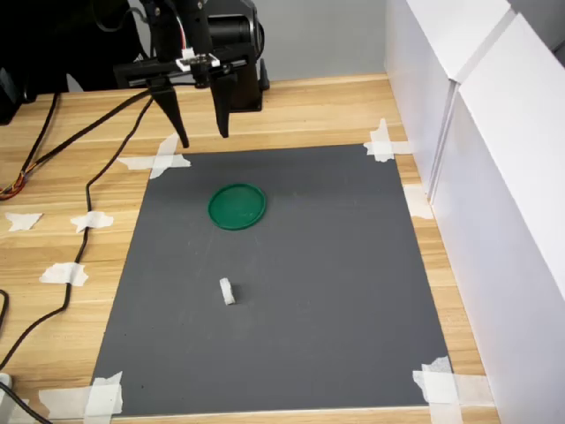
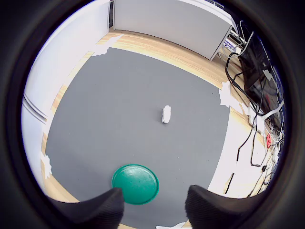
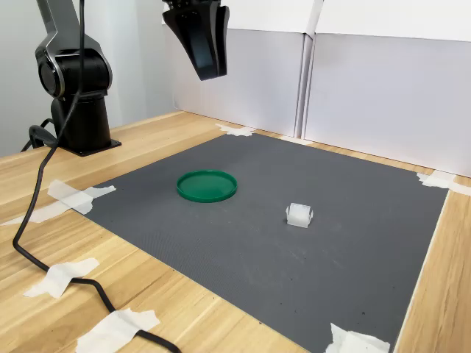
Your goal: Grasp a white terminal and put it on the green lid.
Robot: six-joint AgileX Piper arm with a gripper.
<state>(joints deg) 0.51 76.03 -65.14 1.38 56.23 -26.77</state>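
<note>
In the first exterior view the gripper (image 1: 201, 137) hangs high over the far edge of the grey mat (image 1: 335, 291), its two jaws spread with a clear gap and nothing between them. The green lid (image 1: 237, 206) lies on the mat a little ahead of the jaws and below them; the white terminal (image 1: 228, 291) lies further on, well apart from the lid and touching nothing but the mat.

In the wrist view both dark jaw tips frame empty air. The green lid (image 2: 135, 183) sits just beyond them and the white terminal (image 2: 166, 114) further out, lying lengthwise away from the jaws.

In the second exterior view the white terminal (image 3: 299, 215) looks like a small hard plastic block, probably very light and smooth, though its shape is too small to read well. It should be stiff enough to pinch firmly; a grip across its short sides, centred, seems best, since a piece this light could skid or tip if one jaw meets it first.
</note>
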